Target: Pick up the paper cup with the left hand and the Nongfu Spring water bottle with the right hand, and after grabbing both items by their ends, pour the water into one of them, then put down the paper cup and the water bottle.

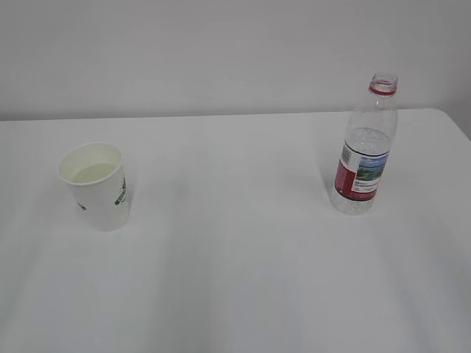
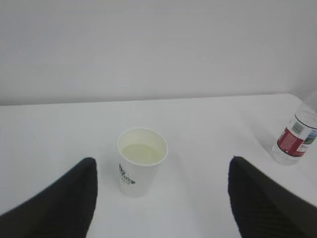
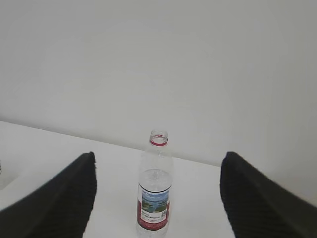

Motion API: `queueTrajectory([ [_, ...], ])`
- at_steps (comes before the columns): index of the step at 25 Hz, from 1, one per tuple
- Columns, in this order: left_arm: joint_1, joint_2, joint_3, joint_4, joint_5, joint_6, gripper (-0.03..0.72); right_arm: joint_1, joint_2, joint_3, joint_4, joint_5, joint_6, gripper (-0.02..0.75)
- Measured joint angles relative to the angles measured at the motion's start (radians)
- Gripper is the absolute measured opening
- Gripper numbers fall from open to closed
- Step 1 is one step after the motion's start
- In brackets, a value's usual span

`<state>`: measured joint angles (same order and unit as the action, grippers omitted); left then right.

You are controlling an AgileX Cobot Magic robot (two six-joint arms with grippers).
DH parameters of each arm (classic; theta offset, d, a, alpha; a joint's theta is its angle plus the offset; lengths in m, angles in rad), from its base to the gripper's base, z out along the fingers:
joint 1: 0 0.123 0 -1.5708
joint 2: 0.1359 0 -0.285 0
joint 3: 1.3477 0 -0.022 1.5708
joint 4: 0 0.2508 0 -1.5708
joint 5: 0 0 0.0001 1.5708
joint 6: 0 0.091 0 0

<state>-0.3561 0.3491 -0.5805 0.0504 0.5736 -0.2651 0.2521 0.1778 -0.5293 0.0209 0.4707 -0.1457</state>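
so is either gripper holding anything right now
Nothing is held: the white paper cup and clear ribbed plastic bottle stand free between open fingers.

Light is bright, even and diffuse in all three views, with no single source visible; the white table and pale wall nearly merge, so contrast is low; shadows are soft and faint, a pale smudge right of the cup and another left of the bottle in the exterior view; no hard glare, only small glints on the bottle's clear plastic; the wrist views are softer overall; the dark fingers at the lower corners are blurred and featureless, out of focus, while the cup between the left jaws and the bottle between the right jaws are somewhat sharper; label print is unreadable.
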Motion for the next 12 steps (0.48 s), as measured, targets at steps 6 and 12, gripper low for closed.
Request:
queueTrajectory([
  [6,0.000,-0.039,-0.081,-0.032,0.248,0.000,0.557,0.000,-0.129,-0.006,0.000,0.133,-0.002,0.592],
  [12,0.000,-0.056,-0.134,-0.050,0.451,0.031,0.518,0.000,-0.194,-0.038,0.000,0.247,-0.001,0.592],
])
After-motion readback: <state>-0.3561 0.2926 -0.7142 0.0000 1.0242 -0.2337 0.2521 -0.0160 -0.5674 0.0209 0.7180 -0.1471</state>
